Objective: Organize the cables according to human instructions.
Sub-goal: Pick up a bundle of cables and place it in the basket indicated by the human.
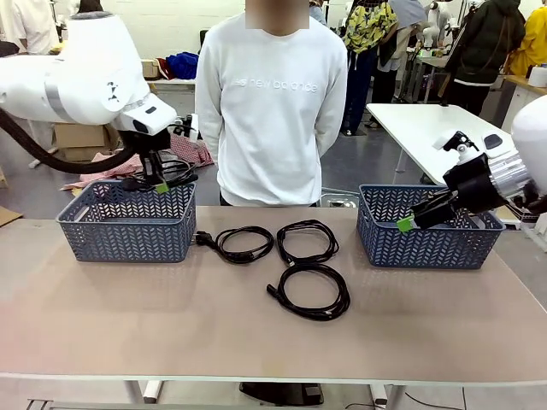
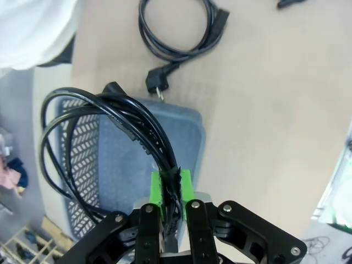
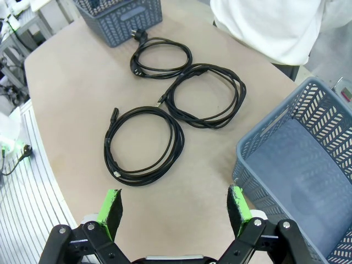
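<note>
Upper left of the front view, the left fingers (image 2: 186, 187) were pinching a coiled cable (image 2: 104, 107), hanging it right over the left basket (image 1: 128, 229). Mid-frame on the surface (image 1: 128, 316) sat three more: the plugged cable (image 1: 244, 245) near that basket, the middle cable (image 1: 308, 241) just beside it, and the lower cable (image 1: 314, 292) below those two. At right, the right fingers (image 1: 407, 224) were spread wide over the right basket (image 1: 427, 243), holding nothing.
</note>
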`<state>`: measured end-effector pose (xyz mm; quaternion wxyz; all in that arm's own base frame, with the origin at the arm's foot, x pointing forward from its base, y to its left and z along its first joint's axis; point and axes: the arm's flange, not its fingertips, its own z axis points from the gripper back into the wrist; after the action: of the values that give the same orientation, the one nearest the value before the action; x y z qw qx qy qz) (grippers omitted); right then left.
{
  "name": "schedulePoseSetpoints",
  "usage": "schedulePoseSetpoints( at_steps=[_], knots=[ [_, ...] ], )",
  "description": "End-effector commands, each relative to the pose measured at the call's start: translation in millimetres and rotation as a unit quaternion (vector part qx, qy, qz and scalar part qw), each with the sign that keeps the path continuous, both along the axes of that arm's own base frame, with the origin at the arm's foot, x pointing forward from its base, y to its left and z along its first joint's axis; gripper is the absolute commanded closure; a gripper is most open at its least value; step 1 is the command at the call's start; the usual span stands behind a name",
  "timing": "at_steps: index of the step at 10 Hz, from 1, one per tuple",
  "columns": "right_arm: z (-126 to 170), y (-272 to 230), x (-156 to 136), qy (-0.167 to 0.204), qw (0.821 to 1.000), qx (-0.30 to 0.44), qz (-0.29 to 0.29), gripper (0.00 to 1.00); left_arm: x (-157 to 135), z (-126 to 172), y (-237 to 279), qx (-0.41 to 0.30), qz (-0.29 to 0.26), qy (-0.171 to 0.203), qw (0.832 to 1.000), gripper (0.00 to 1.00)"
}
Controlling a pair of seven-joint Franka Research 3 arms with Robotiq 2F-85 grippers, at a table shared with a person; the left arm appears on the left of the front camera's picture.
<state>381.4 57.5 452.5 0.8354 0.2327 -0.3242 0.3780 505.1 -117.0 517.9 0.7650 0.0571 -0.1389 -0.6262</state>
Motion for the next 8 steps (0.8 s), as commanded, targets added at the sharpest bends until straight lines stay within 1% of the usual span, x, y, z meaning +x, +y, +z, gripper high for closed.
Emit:
schedulePoseSetpoints(
  at_steps=[1, 4, 6, 8],
  knots=[
    [-2.7, -0.8, 4.9, -0.016, 1.0, 0.008, 0.008, 0.0, -2.8, -0.1, 23.0, 0.011, -0.021, -0.018, 1.0, 0.85],
    [-2.7, -0.8, 4.9, -0.016, 1.0, 0.008, 0.008, 0.0, 7.8, -13.8, 46.6, 0.017, -0.028, -0.022, 0.999, 0.85],
    [-2.7, -0.8, 4.9, -0.016, 1.0, 0.008, 0.008, 0.0, 15.9, -28.5, 56.7, 0.025, -0.023, -0.012, 0.999, 0.85],
    [-2.7, -0.8, 4.9, -0.016, 1.0, 0.008, 0.008, 0.0, 23.3, -41.0, 62.9, 0.028, -0.014, -0.011, 0.999, 0.85]
  ],
)
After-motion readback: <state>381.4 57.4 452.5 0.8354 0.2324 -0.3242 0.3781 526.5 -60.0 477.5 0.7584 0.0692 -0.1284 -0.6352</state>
